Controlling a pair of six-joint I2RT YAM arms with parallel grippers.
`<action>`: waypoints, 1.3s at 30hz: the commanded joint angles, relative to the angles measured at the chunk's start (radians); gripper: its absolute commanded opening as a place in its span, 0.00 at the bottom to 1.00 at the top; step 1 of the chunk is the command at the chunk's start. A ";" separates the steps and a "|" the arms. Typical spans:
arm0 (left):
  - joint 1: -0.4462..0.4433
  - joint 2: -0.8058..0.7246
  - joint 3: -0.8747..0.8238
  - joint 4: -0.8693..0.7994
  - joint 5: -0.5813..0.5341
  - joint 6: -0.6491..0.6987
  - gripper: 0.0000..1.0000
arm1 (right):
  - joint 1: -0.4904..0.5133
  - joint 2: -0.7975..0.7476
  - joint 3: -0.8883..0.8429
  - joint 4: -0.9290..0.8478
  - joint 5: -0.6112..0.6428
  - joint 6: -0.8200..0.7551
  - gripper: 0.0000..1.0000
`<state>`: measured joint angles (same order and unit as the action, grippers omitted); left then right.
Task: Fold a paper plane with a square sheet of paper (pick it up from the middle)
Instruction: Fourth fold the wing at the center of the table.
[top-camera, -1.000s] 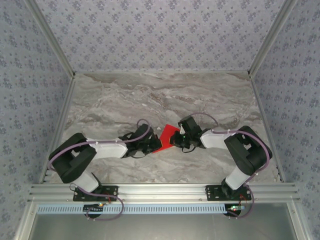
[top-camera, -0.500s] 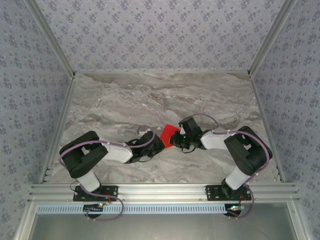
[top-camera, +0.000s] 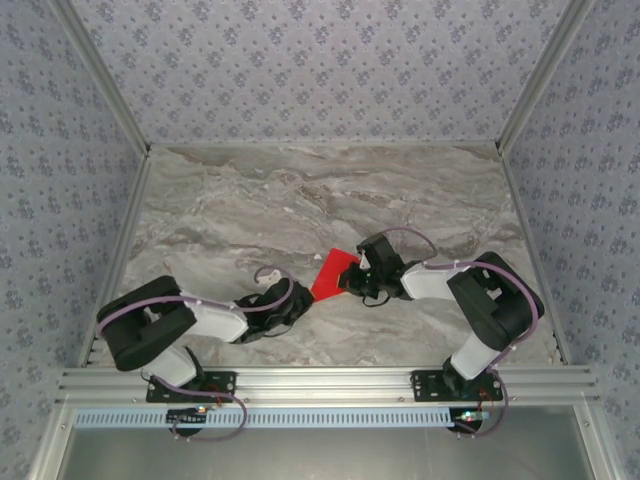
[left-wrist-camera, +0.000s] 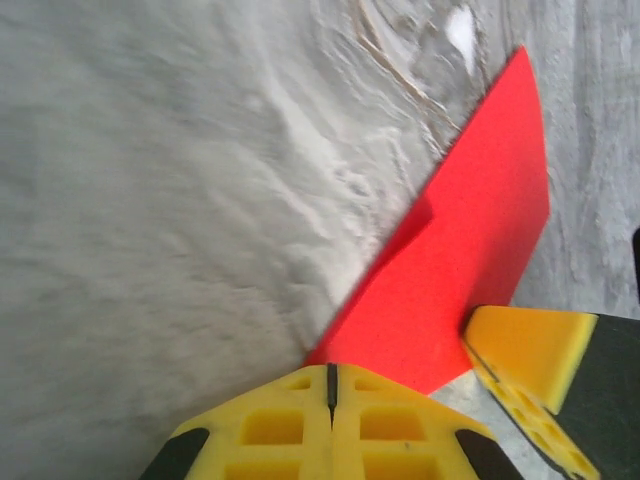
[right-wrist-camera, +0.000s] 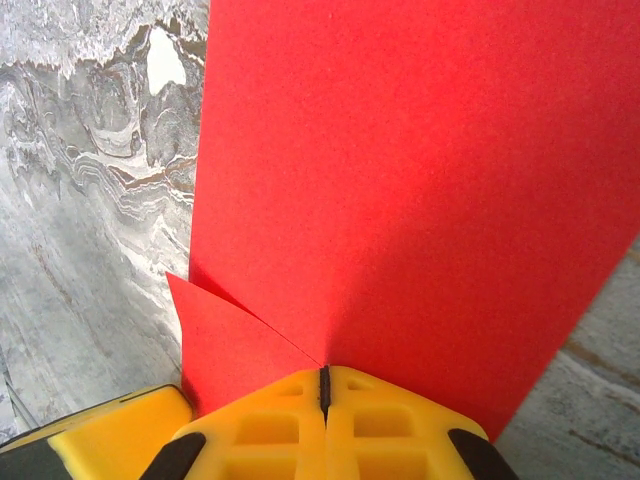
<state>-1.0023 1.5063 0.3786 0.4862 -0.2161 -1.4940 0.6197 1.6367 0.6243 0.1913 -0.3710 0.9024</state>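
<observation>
**A:** Where is the paper at this point?

**B:** The bright red sheet of thin paper (top-camera: 333, 272) sits around the middle of the grey marbled desk (top-camera: 300, 190), a little toward the near edge, between the two arms. It is no longer a flat square. From above it reads as a slanted wedge, and both wrist cameras show a second layer, a small flap lying along one edge.

**A:** And the pincers?

**B:** The left gripper (left-wrist-camera: 330, 375) is clenched, its yellow pads pressed together, with one corner of the sheet running in at its tips. It looks to be pinching that corner. The right gripper (right-wrist-camera: 323, 378) is likewise clamped on the opposite edge, right where the flap's crease ends.

**A:** So how far along would you say it is?

**B:** Early to middle, I'd judge. The sheet has been taken up and at least one fold made, but there is no narrow pointed dart yet. The nose folds and wing creases look to be left, and the layers want pressing flat.
</observation>
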 joint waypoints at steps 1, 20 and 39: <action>0.002 -0.084 -0.046 -0.265 -0.092 -0.028 0.00 | -0.014 0.064 -0.050 -0.143 0.117 -0.001 0.04; 0.165 -0.123 0.367 -0.525 0.260 0.561 0.23 | -0.052 -0.174 0.061 -0.259 0.057 -0.067 0.29; 0.173 0.213 0.544 -0.603 0.291 0.653 0.02 | -0.123 -0.232 -0.075 -0.142 -0.050 0.091 0.54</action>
<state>-0.8364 1.6863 0.8936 -0.0830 0.0818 -0.8383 0.4915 1.3994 0.5579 0.0265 -0.3981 0.9638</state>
